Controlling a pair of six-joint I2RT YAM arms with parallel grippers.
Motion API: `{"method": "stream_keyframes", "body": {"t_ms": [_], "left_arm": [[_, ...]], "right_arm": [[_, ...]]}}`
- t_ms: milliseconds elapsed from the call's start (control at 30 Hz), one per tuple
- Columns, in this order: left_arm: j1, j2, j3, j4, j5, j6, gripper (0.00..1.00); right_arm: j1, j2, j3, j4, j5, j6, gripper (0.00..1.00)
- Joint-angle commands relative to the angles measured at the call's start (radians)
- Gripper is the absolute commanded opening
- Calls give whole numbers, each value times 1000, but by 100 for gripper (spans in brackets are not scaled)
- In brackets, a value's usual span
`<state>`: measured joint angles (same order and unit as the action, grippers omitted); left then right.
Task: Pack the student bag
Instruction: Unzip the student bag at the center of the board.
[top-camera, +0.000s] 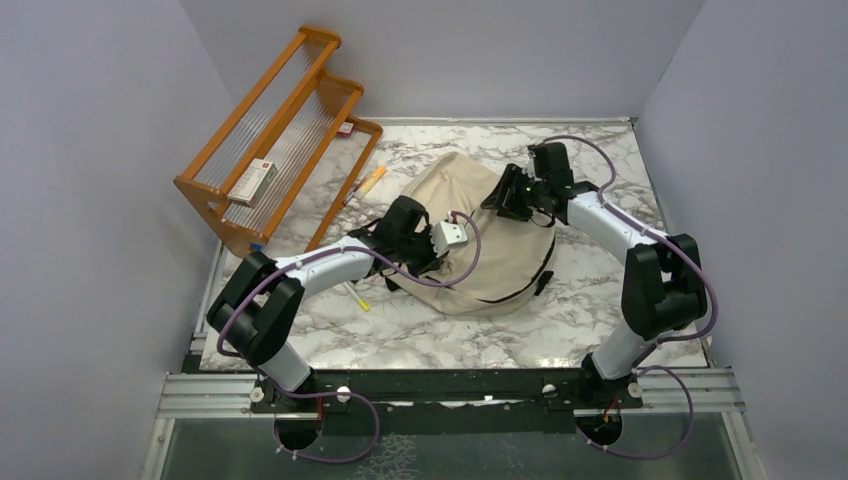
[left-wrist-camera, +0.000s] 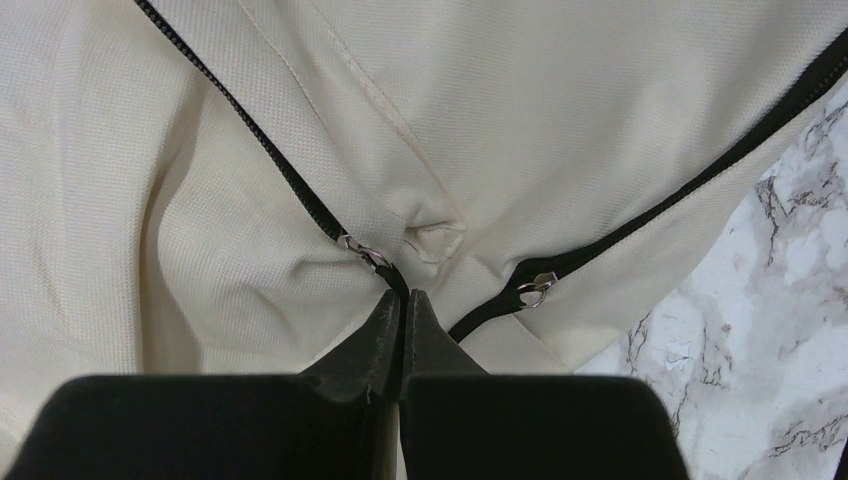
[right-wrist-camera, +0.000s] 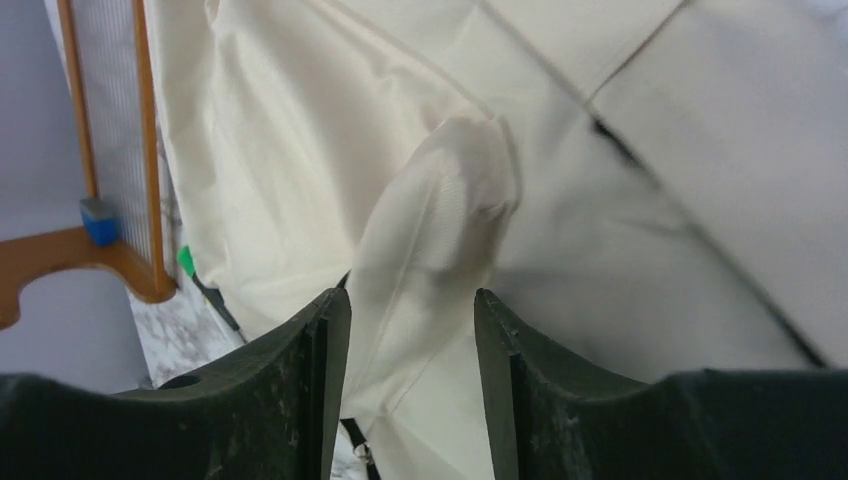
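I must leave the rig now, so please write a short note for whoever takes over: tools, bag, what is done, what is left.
Left tool: shut, tips at a zip slider of the student bag; grip on the pull unclear.
Right tool: open, around a raised fold of the bag.
Bag: lies on the table between the arms; the zips seen look closed.
Done: nothing visibly packed.
Left: open the bag; the box on the wooden rack and the orange pen beside it are outside.

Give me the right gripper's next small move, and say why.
Probably close the right gripper: its jaws stand open around a raised fold of the student bag, not yet gripped. Pinching it would likely brace the bag while the left gripper, shut beside a zipper slider, works the zipper.
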<state>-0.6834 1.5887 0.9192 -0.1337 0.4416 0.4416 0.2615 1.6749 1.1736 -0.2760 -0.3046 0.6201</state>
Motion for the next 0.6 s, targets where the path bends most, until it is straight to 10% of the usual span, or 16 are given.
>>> {"method": "stream_keyframes", "body": {"t_ms": [0, 400, 567], "left_arm": [[-21, -15, 19, -53, 48, -9, 0], [-52, -26, 23, -47, 52, -7, 0], [-55, -37, 20, -49, 47, 2, 0]], "right_arm": [[70, -32, -31, 52, -13, 63, 63], [144, 96, 21, -1, 108, 38, 71], [144, 118, 50, -23, 178, 22, 42]]}}
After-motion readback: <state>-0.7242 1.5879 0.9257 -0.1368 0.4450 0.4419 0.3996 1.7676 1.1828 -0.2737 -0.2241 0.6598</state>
